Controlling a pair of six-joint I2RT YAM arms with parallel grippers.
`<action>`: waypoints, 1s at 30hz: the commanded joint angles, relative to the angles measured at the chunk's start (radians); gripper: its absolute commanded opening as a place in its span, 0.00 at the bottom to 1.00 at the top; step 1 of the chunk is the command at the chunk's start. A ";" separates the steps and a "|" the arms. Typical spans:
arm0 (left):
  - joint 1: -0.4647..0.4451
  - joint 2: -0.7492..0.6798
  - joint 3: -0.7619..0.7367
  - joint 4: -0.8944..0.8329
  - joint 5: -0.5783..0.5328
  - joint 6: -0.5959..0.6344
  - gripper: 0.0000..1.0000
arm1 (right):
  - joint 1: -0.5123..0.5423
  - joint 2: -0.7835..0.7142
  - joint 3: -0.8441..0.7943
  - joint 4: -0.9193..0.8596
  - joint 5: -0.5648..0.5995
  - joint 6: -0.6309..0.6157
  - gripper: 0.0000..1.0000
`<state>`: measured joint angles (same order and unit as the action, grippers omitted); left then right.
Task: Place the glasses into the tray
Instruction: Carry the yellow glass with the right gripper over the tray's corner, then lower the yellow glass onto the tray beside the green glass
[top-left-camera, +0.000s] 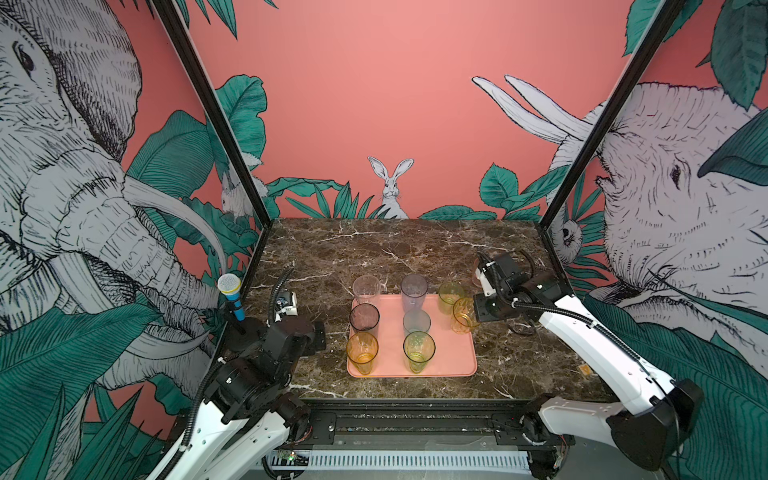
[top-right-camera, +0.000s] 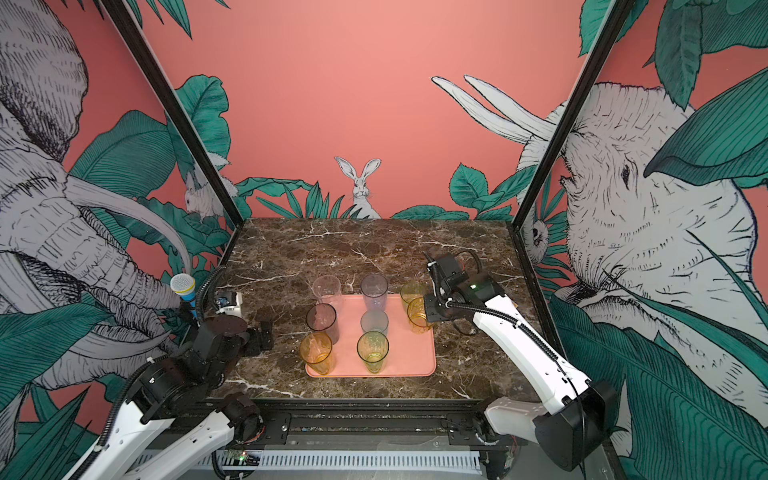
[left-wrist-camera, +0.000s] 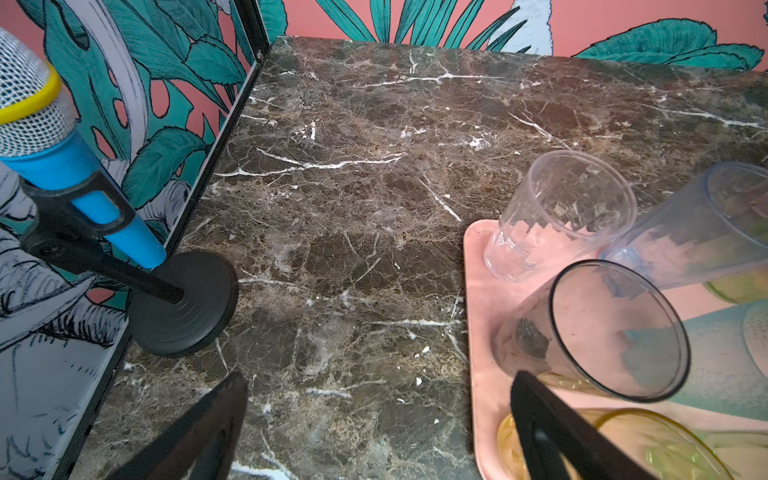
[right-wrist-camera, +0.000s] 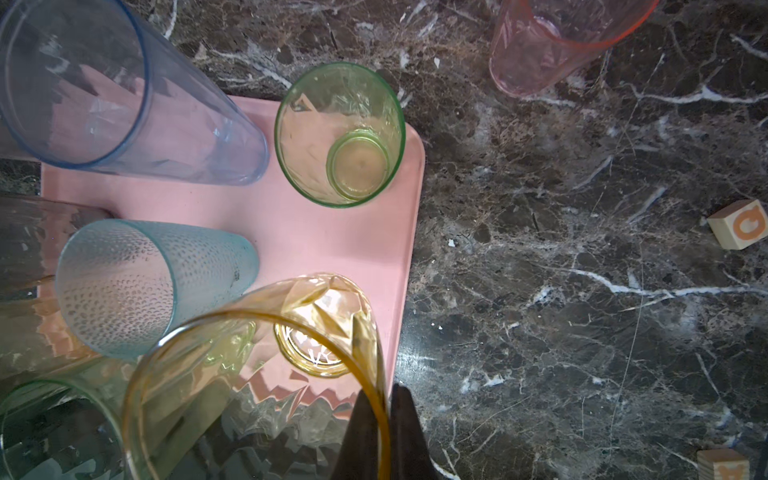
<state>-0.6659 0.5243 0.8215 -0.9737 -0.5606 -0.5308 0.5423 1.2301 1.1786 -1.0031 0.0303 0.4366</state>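
R gripper (right-wrist-camera: 380, 419) pinched shut on amber tumbler (right-wrist-camera: 266, 365) rim, over tray (right-wrist-camera: 332, 245) right edge. L gripper (left-wrist-camera: 374, 415) wide open, empty, I see it left of tray.

glasses (top-left-camera: 419, 351) on tray (top-left-camera: 457, 365), block (right-wrist-camera: 739, 224) right

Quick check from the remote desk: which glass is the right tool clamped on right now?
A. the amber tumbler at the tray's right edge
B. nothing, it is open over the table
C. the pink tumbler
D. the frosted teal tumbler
A: in the right wrist view the right tool pinches the rim of the amber tumbler over the tray edge.
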 joint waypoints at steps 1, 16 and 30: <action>0.003 0.006 -0.012 0.006 -0.008 0.001 0.99 | 0.016 -0.029 -0.032 0.053 0.010 0.032 0.00; 0.003 0.000 -0.010 0.005 -0.005 0.000 0.99 | 0.031 0.022 -0.188 0.217 0.026 0.047 0.00; 0.003 0.000 -0.012 0.004 -0.003 -0.003 0.99 | 0.033 0.077 -0.225 0.268 0.040 0.051 0.00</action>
<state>-0.6659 0.5262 0.8185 -0.9737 -0.5598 -0.5308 0.5686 1.2999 0.9661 -0.7654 0.0528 0.4713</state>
